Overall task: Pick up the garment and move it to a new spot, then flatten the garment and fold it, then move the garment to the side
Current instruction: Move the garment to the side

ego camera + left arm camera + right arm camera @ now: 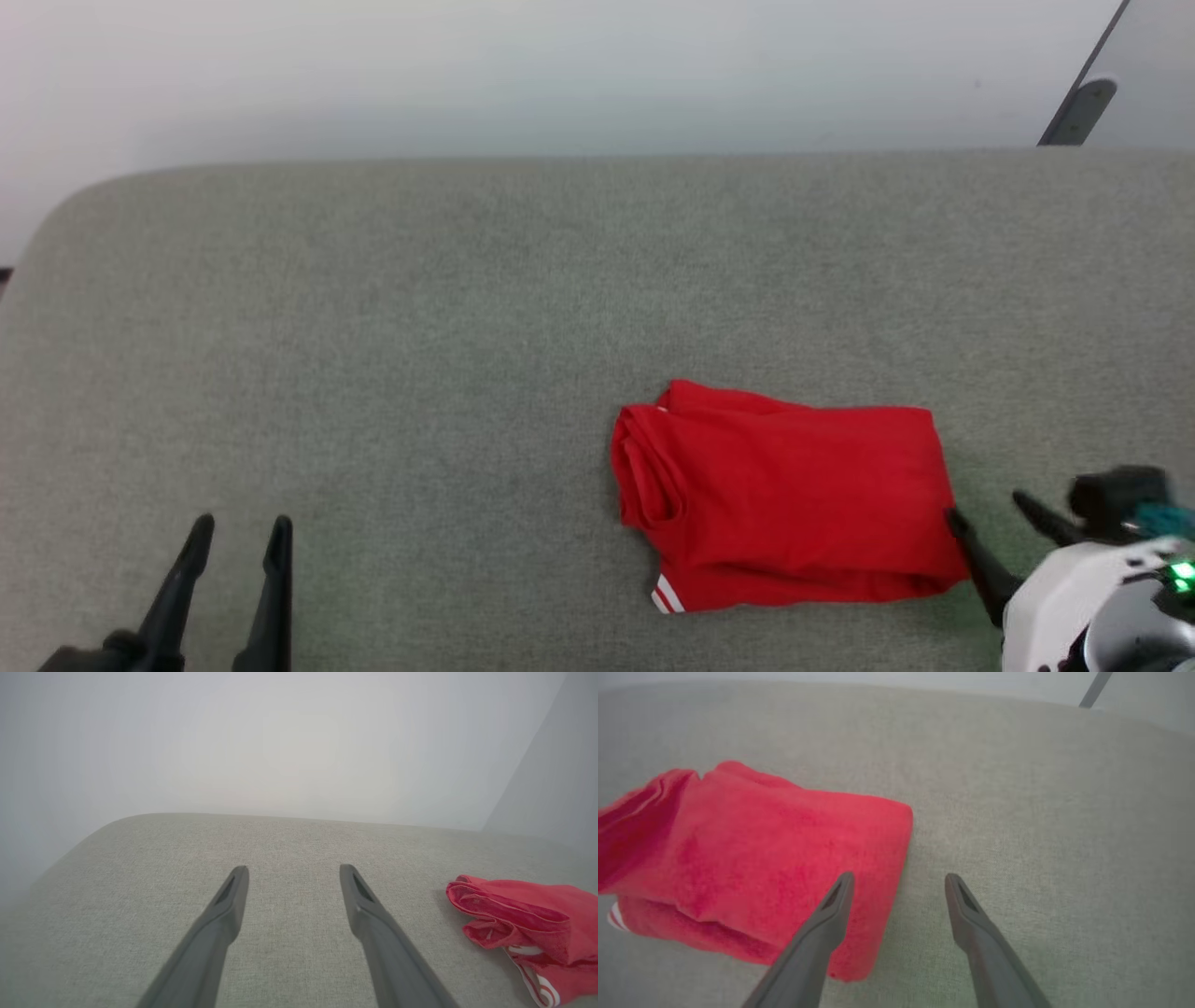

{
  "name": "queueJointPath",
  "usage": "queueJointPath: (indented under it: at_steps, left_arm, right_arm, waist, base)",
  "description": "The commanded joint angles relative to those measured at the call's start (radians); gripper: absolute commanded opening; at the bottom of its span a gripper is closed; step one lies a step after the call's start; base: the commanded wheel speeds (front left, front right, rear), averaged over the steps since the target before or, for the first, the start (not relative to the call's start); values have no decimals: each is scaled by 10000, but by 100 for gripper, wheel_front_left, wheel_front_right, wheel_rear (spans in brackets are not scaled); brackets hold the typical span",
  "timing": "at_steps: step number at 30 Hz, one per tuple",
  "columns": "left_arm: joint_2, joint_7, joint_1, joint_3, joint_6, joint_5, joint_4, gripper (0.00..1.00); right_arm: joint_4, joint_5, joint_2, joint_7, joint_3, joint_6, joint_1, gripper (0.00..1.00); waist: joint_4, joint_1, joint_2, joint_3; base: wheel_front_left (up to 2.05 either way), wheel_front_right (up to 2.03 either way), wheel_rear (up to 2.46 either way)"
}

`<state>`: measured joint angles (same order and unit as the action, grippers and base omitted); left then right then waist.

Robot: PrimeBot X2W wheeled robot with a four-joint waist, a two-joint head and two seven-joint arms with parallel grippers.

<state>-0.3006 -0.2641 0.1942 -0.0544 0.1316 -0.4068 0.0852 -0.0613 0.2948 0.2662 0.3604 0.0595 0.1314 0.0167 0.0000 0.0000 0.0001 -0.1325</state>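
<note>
Head view takes in a grey fabric-covered bench (467,327) with a rounded far-left corner, and on it, right of centre and towards the near edge, lies the red T-shirt (794,495). It is already folded into a compact, roughly rectangular packet, so the flattening and folding look done and the step in hand appears to be the last one, moving it to the side. The packet's right edge is a clean rounded fold, while its left end shows loose stacked layers. A sliver of red-and-white striped trim (666,595) peeks out at the near-left corner. The right claw (985,505) sits at the packet's right edge with its jaws wide and nothing between them. In the right wrist view one finger lies over the red cloth and the other over bare bench. Whether it touches the cloth I cannot tell. The next move probably calls for closing on every layer at that folded edge at once, low enough that the bottom layers come along and the packet does not spill open. The left claw (242,523) rests well apart at the near left, spread wide and empty.
</note>
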Motion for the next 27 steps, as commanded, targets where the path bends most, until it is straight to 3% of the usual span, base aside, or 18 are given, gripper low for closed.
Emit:
queueJointPath:
  at_steps: [1, 3, 9, 16, 22, 23, 24, 26, 27]
  left_arm:
    - [-57, 11, -130, 54, -23, -80, -25, 100]
    - [-148, 9, -297, 117, -23, -191, -44, 100]
    - [-417, 9, -818, 396, -21, -580, -3, 100]
    - [-814, 11, -1725, 837, -23, -929, 41, 100]
    - [-1103, 9, -2213, 1095, -21, -1059, 2, 100]
    - [-1150, 9, -2254, 1099, -21, -1024, 44, 100]
    - [-1170, 9, -2304, 1068, -21, -1000, 114, 100]
    - [-1188, 9, -2349, 974, -21, -948, 244, 100]
    - [-1192, 9, -2347, 941, -21, -949, 307, 100]
  right_arm:
    - [13, 95, 189, 584, 102, -17, 142, 100]
    - [-104, 439, 531, 1887, 194, -18, 422, 100]
    - [-495, 856, 214, 4819, -373, -17, 1183, 100]
    - [-416, 151, -885, 6065, -782, -17, 1755, 100]
    - [37, -461, -1659, 6097, -697, -14, 1664, 100]
    - [91, -499, -1727, 6033, -637, -11, 1650, 47]
    - [130, -519, -1790, 5929, -652, -9, 1658, 25]
    - [173, -516, -1841, 5744, -573, -11, 1670, 0]
    - [151, -494, -1843, 5644, -571, -11, 1680, 0]
  waist:
    - [82, 0, -1, -313]
    - [114, 0, -1, -545]
    - [303, 0, -1, -1289]
    - [603, 0, -1, -2225]
    - [595, 0, -1, -2609]
    - [561, 0, -1, -2641]
    - [519, 0, -1, -2672]
    - [402, 0, -1, -2701]
    - [333, 0, -1, -2720]
  base:
    - [0, 0, 0]
    - [0, 0, 0]
    - [0, 0, 0]
    - [0, 0, 0]
    - [0, 0, 0]
    - [0, 0, 0]
    - [0, 0, 0]
    - [0, 0, 0]
    - [0, 0, 0]
